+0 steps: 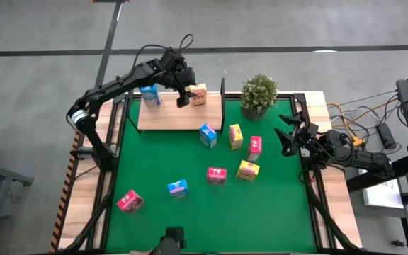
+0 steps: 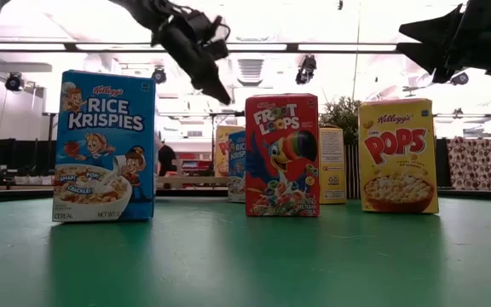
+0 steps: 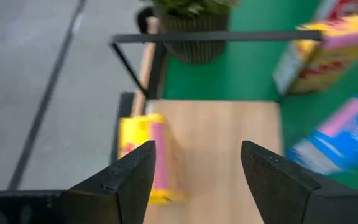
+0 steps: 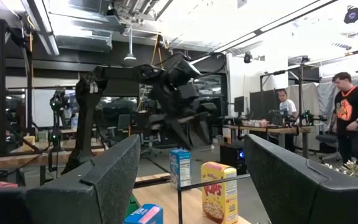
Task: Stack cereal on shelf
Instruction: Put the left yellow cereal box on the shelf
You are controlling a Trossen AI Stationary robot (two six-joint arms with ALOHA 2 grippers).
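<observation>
The shelf (image 1: 179, 113), a light wooden plank with black end frames, stands at the mat's far side. A blue cereal box (image 1: 149, 94) and a yellow one (image 1: 199, 94) stand upright on it. My left gripper (image 1: 184, 98) hovers open above the plank just left of the yellow box (image 3: 145, 155), slanting down, with bare plank (image 3: 229, 143) and part of the yellow box in view between its fingers. Several more blue, yellow and pink-red boxes stand on the green mat (image 1: 154, 163). My right gripper (image 1: 289, 132) waits open at the table's right edge, holding nothing.
A potted green plant (image 1: 259, 94) stands right of the shelf, behind its black end frame (image 3: 216, 37). Boxes cluster mid-mat (image 1: 236, 136), with others nearer the front (image 1: 129, 202). Closest to the low camera are a blue (image 2: 105, 145), a red (image 2: 282, 153) and a yellow box (image 2: 397, 155). People stand in the room beyond (image 4: 353, 118).
</observation>
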